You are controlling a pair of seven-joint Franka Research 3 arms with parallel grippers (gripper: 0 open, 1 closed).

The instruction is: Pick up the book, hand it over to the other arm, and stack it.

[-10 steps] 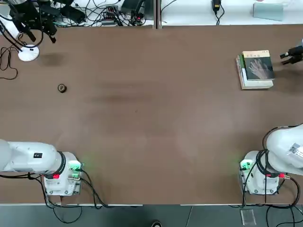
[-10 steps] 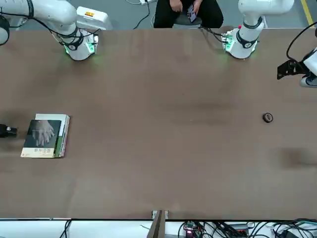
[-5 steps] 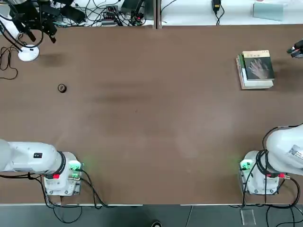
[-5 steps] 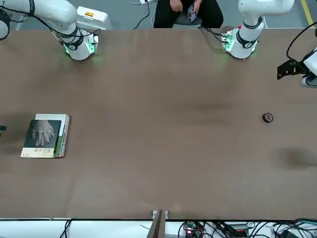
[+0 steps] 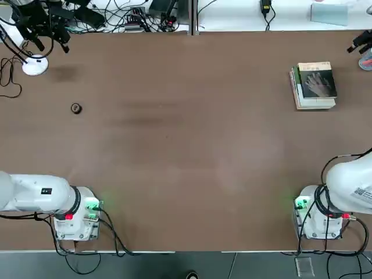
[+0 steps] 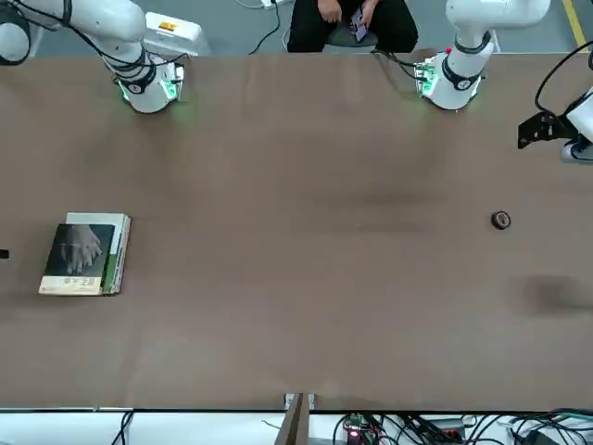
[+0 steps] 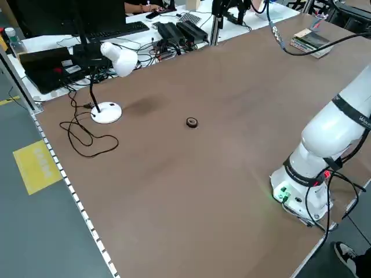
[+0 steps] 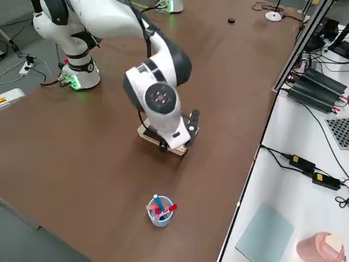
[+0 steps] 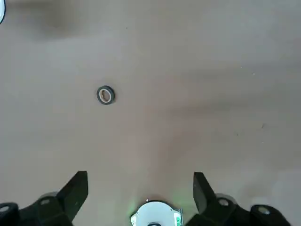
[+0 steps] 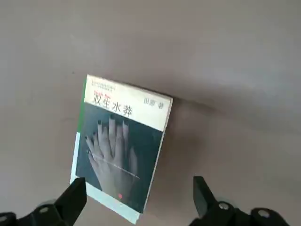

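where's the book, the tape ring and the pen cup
book [image 5: 318, 81], top view, middle of its dark cover
tape ring [image 6: 501, 220], front view, on its rim
pen cup [image 8: 160, 213], right side view, its wall

**Readable text: one book cover only**

The book [image 10: 120, 148] carries large dark characters 双生水莽 on its tan band, with smaller 田原 著 beside them. Fine print above, too small to read. No other marking elsewhere is legible.

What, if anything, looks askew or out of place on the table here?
Little stands out. The book lies flat on the thicker green-and-white book, slightly offset so the lower one's edges show. A small ring lies alone on the opposite side. Nothing spilled or damaged.
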